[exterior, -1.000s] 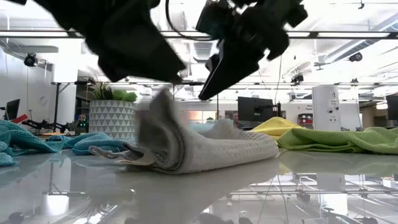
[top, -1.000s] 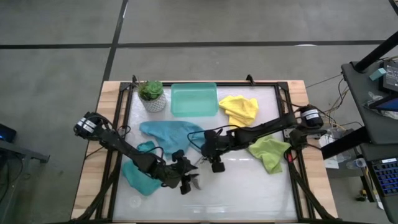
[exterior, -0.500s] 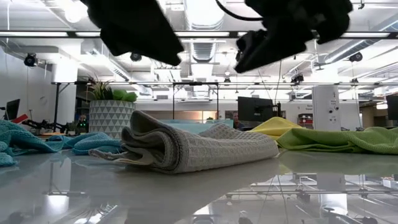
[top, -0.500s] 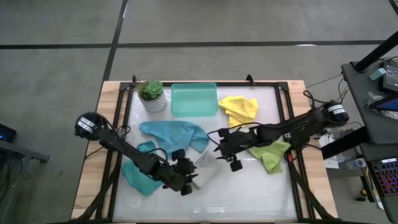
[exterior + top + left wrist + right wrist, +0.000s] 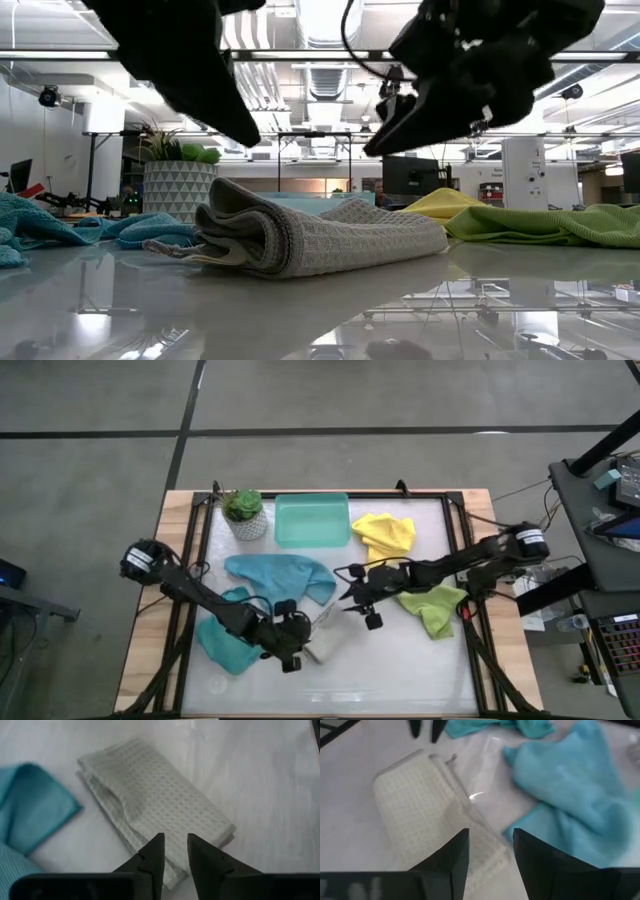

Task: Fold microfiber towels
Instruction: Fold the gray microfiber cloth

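White glossy table (image 5: 400, 660) in an open office; folded grey towel (image 5: 320, 235) lies free; both grippers narrowly parted, empty.

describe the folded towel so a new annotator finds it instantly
Start at the rigid teal rectangular tray at the table's far edge, then come toward the near edge, past the spread teal-blue cloth. There lies the light grey waffle-textured towel. It is the only pale cloth, and the only one folded into a neat rectangle.

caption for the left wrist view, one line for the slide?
Left gripper hovers, jaws empty, over the folded grey towel; teal towel beside it.
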### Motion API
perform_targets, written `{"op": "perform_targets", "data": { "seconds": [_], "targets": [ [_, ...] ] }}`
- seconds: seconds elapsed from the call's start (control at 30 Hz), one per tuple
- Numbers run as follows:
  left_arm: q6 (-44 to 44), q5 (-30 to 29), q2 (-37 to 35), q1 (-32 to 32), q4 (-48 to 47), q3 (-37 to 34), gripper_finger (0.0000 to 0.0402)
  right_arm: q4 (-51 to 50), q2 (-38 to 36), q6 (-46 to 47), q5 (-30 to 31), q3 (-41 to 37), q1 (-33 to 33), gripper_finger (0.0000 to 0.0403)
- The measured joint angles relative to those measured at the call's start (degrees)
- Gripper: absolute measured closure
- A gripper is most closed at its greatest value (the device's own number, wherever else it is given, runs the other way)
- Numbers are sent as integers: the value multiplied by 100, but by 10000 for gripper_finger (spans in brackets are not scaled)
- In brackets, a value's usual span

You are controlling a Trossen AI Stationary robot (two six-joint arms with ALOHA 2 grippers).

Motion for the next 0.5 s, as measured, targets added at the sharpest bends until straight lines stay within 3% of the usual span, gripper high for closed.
{"op": "perform_targets", "data": {
  "seconds": [0.2, 0.5],
  "targets": [
    [-749, -5, 25, 8, -2, -18, 330, 234, 762, 44, -29, 181, -2, 271],
    [-1278, 1, 48, 21, 3, -171, 221, 198, 1259, 144, -27, 567, -114, 278]
  ]
}}
